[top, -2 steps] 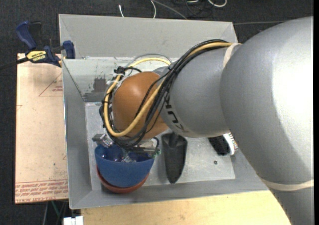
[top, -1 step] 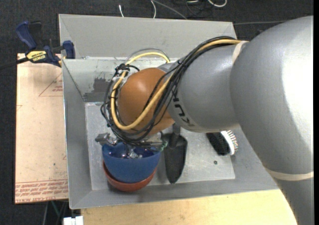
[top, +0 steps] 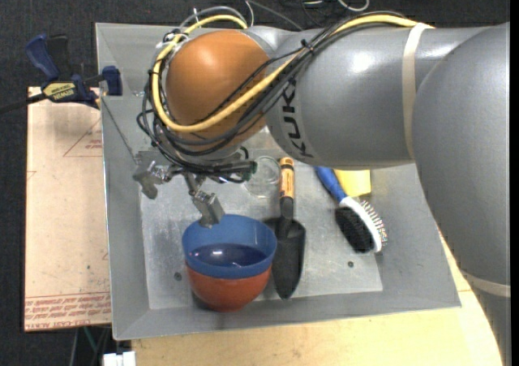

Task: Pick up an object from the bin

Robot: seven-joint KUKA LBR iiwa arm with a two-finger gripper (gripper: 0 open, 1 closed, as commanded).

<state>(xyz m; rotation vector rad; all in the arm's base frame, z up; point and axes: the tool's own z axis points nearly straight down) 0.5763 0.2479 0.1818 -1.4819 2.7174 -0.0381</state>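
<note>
The pincer point(top: 178, 194) hangs low over the bin's point(top: 162, 236) floor, under the orange cover point(top: 212, 72) on the wrist. Its two fingers point(top: 210, 208) stand apart, w/ bare grey floor in the gap and nothing between them.

Nearest thing is a blue bowl point(top: 235, 252), just below and to the view-right of the pincer. It is nested in a red bowl point(top: 223, 291), of which only the lower wall shows. The view-right fingertip sits at the blue bowl's far rim. Can't tell whether it touches the rim, or whether it is inside or outside it. The other finger is well clear of the bowls, nearer the bin's wall.

Further to the view-right of the pincer:
- A clear cup point(top: 263, 178), hard to make out against the grey; its top edge runs under the wrist cables.
- A black trowel point(top: 289, 255) w/ an orange-yellow handle, its blade lying against the bowls' side.
- Beyond that, a brush point(top: 358, 226) w/ a black head, white bristles and a blue handle.
- By the handle, a yellow piece point(top: 354, 182), cut off by the arm point(top: 365, 88), so its kind can't be told.

The arm and cover hide the back of the bin.
</note>
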